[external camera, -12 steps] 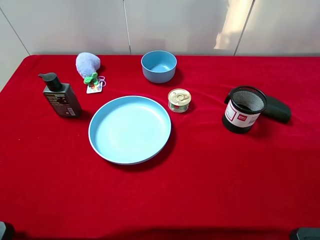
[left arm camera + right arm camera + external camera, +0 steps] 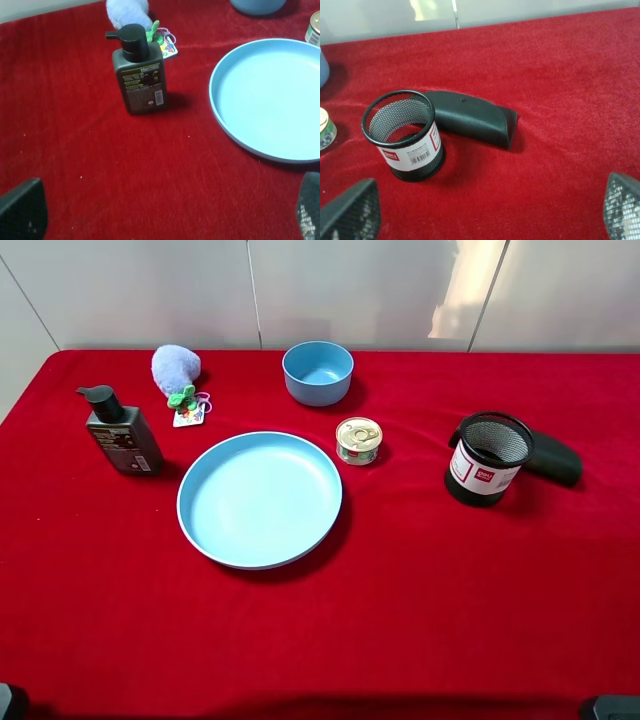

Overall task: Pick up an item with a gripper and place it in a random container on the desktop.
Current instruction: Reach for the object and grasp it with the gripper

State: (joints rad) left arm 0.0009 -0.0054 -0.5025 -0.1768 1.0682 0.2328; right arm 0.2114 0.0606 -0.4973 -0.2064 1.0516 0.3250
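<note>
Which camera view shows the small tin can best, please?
The exterior high view: the tin can sits whole, gold lid showing. The left wrist and right wrist views each cut it off at the frame edge, showing only a sliver.

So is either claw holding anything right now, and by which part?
Nothing is held. The left gripper and the right gripper are both open and empty; the tin can sits free on the desktop.

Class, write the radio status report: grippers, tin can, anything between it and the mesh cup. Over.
Left gripper open, empty; right gripper open, empty. Tin can upright on red cloth, untouched. Nothing between it and mesh cup. Over.
</note>
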